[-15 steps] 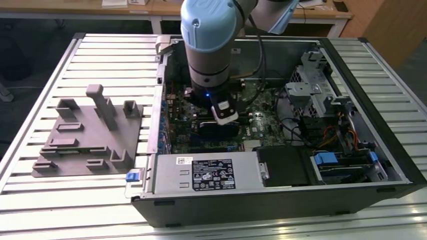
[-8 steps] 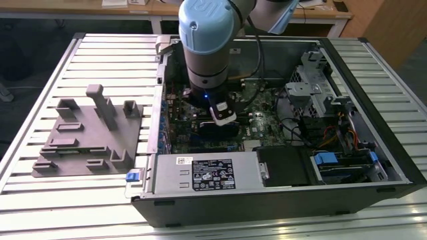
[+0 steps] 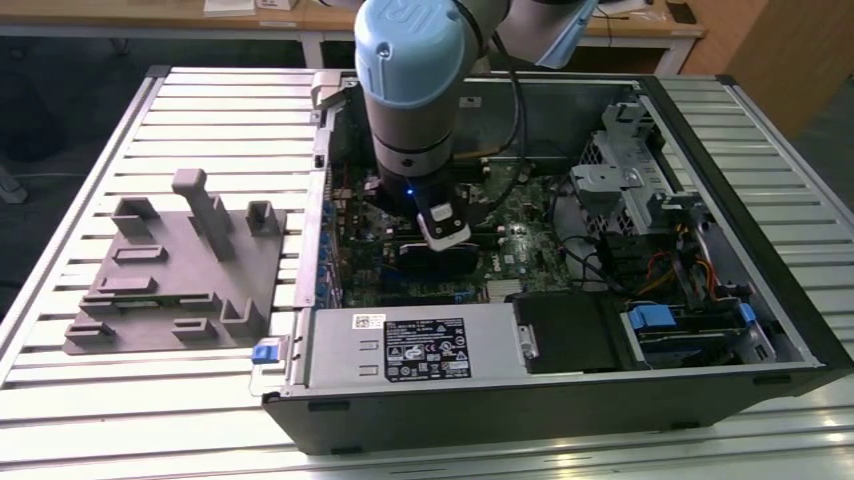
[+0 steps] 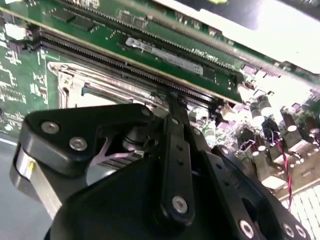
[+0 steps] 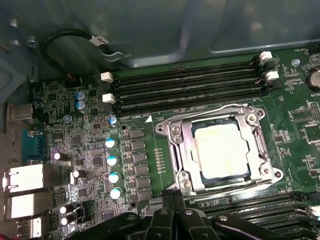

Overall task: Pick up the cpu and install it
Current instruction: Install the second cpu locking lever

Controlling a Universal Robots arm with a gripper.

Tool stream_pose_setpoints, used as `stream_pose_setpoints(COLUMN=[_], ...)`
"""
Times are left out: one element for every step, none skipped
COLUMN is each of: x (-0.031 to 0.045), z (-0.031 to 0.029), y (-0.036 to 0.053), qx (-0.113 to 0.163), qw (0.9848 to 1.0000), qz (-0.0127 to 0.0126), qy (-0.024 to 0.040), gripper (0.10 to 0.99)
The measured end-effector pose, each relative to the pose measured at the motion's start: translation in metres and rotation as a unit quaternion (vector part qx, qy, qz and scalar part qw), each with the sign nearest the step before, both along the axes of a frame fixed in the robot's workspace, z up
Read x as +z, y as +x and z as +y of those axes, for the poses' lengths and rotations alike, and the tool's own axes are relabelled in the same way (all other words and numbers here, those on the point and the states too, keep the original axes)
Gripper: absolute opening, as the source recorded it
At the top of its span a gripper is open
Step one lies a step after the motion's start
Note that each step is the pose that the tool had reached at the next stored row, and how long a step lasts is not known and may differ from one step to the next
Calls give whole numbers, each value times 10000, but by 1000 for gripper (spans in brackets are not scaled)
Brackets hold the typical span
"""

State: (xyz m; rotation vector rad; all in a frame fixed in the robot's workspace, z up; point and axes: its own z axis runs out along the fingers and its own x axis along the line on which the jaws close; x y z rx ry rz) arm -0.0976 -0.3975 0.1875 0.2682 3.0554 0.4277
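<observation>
Arm (image 3: 407, 90) upright over the open computer case (image 3: 561, 390), claw (image 3: 437, 262) low beside the socketed cpu (image 5: 221, 150), grip empty.

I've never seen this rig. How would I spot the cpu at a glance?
Look inside the open computer case, on the green motherboard. Beside the long black memory slots sits a metal-framed socket; the cpu is the pale, shiny square lying inside that frame.

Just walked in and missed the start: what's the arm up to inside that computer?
The robot arm is reaching down into the open computer case, with its gripper low over the motherboard. In the first wrist view, the cpu lies in the metal-framed socket, its pale silvery top showing. The grey plastic fixture sits on the table beside the case.
</observation>
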Motion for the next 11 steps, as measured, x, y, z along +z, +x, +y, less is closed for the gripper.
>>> stream_pose_setpoints(x=[-8,-8,-5,-3,-4,-3,3,12,33,62,85], z=[16,23,27,30,31,33,34,36,36,35,36], y=[0,1,2,2,2,2,2,2,2,2,2], qx=[-1,-1,1,2,2,2,2,1,2,2,2], qw=[10000,10000,10000,10000,10000,10000,10000,10000,10000,10000,10000], qz=[-4,-6,-5,-3,-3,-3,-3,-4,-4,-2,-3], qy=[17,11,8,6,7,5,6,8,8,4,6], gripper=[106,106,106,106,106,106,106,106,106,106,106])
